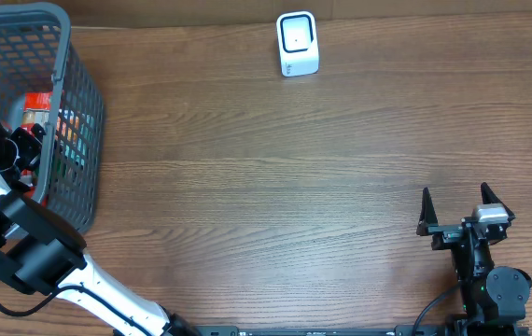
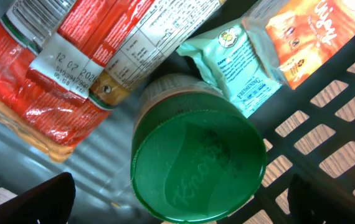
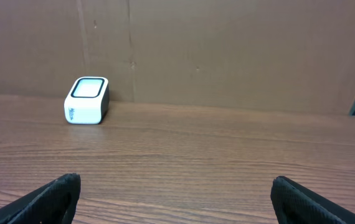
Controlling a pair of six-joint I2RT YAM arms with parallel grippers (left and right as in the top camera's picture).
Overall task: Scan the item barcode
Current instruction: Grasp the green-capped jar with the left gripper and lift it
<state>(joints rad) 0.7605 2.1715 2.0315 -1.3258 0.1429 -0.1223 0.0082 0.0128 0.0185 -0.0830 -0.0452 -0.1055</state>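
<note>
Several grocery items lie in the grey mesh basket (image 1: 79, 140) at the table's left edge. My left gripper (image 1: 23, 145) reaches down into it. In the left wrist view, my left gripper (image 2: 184, 208) is open, and a jar with a green lid (image 2: 196, 165) stands upright between its spread fingers, untouched. Beside the jar lie red packets (image 2: 71, 56), a mint-green sachet (image 2: 240, 56) and an orange packet (image 2: 302, 31). A barcode shows on a red packet. The white barcode scanner (image 1: 298, 44) stands at the far middle of the table. My right gripper (image 1: 455, 194) hovers open and empty at the near right.
From the right wrist, the scanner (image 3: 87, 101) stands far left against a brown cardboard wall (image 3: 227, 50), with bare wood table (image 3: 196, 149) between it and my right gripper (image 3: 177, 199). The basket's mesh wall (image 2: 327, 118) rises close on the jar's right.
</note>
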